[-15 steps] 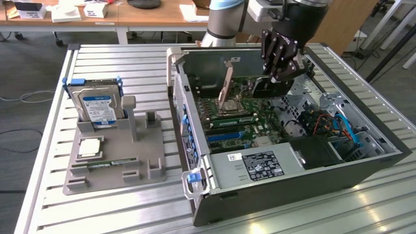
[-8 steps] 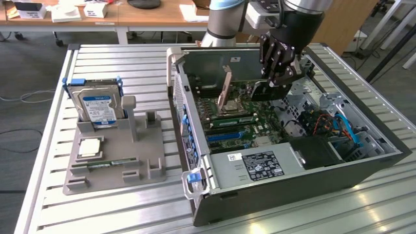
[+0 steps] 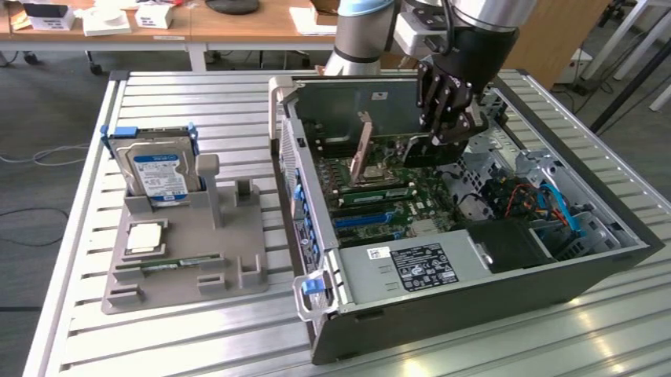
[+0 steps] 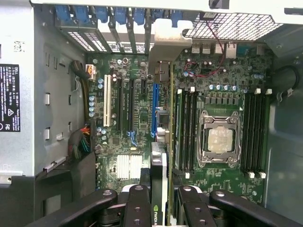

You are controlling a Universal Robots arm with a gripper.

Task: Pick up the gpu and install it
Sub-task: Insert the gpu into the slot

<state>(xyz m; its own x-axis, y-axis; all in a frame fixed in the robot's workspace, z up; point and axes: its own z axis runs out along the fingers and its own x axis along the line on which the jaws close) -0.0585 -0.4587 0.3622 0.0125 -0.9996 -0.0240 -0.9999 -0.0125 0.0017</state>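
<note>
Gpu [image 4: 159,165]: edge-on, clamped between the gripper [image 4: 161,208] fingers, above motherboard [image 4: 227,185] inside open computer case [image 3: 472,314]; 1 green NVIDIA logo on its edge.

Saw a pale slatted metal table [image 3: 188,338] in even, soft light. Noted wooden desks [image 3: 241,31] behind it, carrying white boxes [image 3: 155,16] and papers [image 3: 314,20]. Found grey carpet [image 3: 53,102] below, with loose cables [image 3: 53,155] trailing at the exterior view's left.
</note>
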